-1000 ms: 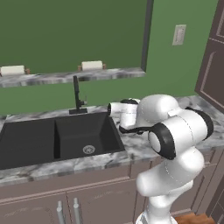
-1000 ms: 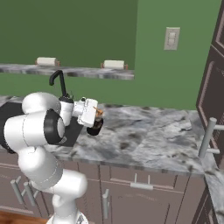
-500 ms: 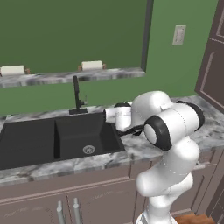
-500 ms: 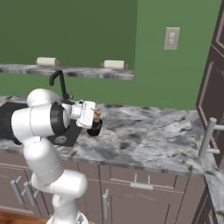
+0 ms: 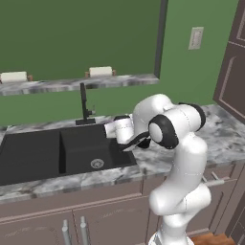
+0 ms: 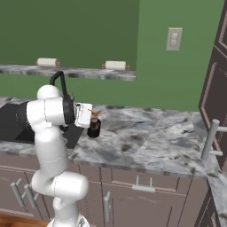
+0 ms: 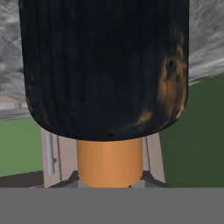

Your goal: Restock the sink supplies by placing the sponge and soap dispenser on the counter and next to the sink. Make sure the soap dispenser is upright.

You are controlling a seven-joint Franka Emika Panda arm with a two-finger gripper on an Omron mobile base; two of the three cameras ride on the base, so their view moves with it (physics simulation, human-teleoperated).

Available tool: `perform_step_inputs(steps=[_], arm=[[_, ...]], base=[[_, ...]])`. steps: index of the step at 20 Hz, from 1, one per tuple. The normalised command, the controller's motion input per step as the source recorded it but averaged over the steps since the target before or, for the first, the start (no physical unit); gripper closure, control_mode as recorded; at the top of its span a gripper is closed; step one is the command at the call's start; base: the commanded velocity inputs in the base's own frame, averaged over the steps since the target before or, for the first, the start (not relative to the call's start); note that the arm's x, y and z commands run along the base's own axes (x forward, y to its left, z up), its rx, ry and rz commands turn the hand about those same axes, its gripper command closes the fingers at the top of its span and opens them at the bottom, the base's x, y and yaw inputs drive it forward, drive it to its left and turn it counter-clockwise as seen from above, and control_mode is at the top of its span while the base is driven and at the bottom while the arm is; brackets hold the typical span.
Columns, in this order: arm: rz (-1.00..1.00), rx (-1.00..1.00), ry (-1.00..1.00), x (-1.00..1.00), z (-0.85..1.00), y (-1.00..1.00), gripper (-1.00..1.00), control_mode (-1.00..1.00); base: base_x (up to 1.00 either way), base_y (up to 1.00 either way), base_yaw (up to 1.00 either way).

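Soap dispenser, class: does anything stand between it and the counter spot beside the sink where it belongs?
Nothing visible does. The gripper holds the soap dispenser over bare counter just right of the sink.

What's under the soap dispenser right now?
In the right base view the soap dispenser stands upright over the marbled counter, just right of the sink, with the gripper shut on its orange top. Whether its base touches the stone can't be told.

The soap dispenser [image 6: 93, 127], dark-bodied with an orange top, is seen upright on the marbled counter [image 6: 146, 139], just beside the black sink [image 5: 62, 153].
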Motion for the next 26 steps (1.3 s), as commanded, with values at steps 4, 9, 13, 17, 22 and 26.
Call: perform_step_inputs(steps=[4, 9, 13, 17, 22, 26], arm=[[0.0, -0.16, 0.0, 0.26, -0.44, 0.19, 1.0, -1.0], [0.0, -0.1, -0.03, 0.14, -0.49, 0.13, 1.0, -1.0], [0.0, -0.03, -0.06, -0.01, -0.5, 0.03, 1.0, -1.0], [0.0, 0.0, -0.16, -0.36, -0.36, -0.12, -1.0, -1.0], [0.0, 0.0, -0.17, -0.32, -0.12, -0.05, -1.0, -1.0], [0.0, 0.0, -0.06, -0.04, 0.0, 0.0, -1.0, -1.0]], base=[[0.0, 0.0, 0.0], [0.0, 0.0, 0.0], [0.0, 0.0, 0.0], [0.0, 0.0, 0.0], [0.0, 0.0, 0.0], [0.0, 0.0, 0.0]])
